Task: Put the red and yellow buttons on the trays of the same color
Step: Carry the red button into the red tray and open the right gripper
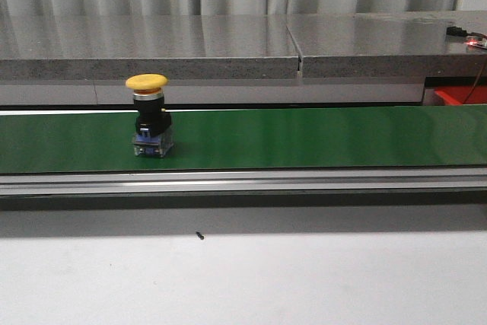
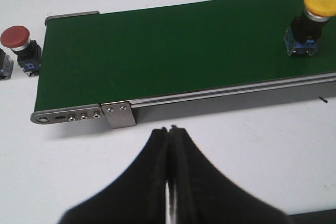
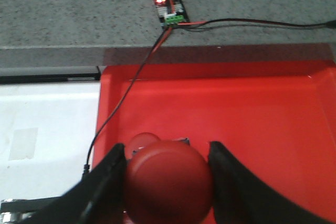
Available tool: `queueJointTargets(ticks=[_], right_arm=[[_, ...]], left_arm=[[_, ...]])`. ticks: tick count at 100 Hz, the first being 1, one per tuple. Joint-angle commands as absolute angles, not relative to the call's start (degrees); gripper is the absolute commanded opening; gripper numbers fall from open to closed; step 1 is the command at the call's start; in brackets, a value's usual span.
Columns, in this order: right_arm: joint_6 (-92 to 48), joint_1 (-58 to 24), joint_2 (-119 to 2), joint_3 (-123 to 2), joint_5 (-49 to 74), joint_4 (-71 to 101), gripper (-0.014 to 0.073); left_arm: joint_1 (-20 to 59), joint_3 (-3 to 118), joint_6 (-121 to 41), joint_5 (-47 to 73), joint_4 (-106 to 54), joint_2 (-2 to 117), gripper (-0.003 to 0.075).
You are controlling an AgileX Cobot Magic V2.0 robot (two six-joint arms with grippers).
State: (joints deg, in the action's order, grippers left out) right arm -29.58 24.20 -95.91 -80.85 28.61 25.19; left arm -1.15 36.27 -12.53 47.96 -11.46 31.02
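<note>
Jaws of the right gripper (image 3: 167,182) clamp a red button (image 3: 168,179) by its cap, holding it high over the red tray (image 3: 262,124), evidently to set it on the matching colour. The left gripper (image 2: 169,145) hangs with jaws pressed together and empty over the white table (image 2: 79,171), just before the green conveyor belt (image 2: 173,51). Farther along that belt a yellow button (image 1: 150,116) stands upright, probably next to be collected. Another red button (image 2: 20,45) sits off the belt's end. No yellow tray shows.
</note>
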Motion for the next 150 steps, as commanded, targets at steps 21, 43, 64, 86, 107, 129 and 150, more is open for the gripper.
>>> queueJointTargets(ticks=[21, 43, 64, 86, 107, 129, 150], right_arm=[[-29.33, 29.31, -100.58, -88.40, 27.03, 26.93, 0.0087], [-29.33, 30.10, -106.81, -89.91, 26.71, 26.93, 0.0087], [-29.33, 30.10, -112.23, -90.69, 26.81, 27.42, 0.0087], [-29.33, 30.10, -114.56, -90.74, 26.35, 27.90, 0.0087], [-29.73, 30.10, -114.56, -90.92, 25.49, 27.90, 0.0215], [-29.84, 30.10, -114.56, -91.66, 26.42, 28.14, 0.0506], [-29.88, 30.10, -111.60, -91.71, 27.09, 28.88, 0.0505]], left_arm=[[-0.81, 37.82, -11.98, 43.98, -12.41, 31.27, -0.0020], [-0.81, 37.82, -11.98, 43.98, -12.41, 31.27, -0.0020], [-0.81, 37.82, -11.98, 43.98, -12.41, 31.27, -0.0020], [-0.81, 37.82, -11.98, 43.98, -12.41, 31.27, -0.0020], [-0.81, 37.82, -11.98, 43.98, -12.41, 31.27, -0.0020], [-0.81, 37.82, -11.98, 43.98, -12.41, 31.27, -0.0020], [-0.81, 37.82, -11.98, 43.98, -12.41, 31.27, -0.0020]])
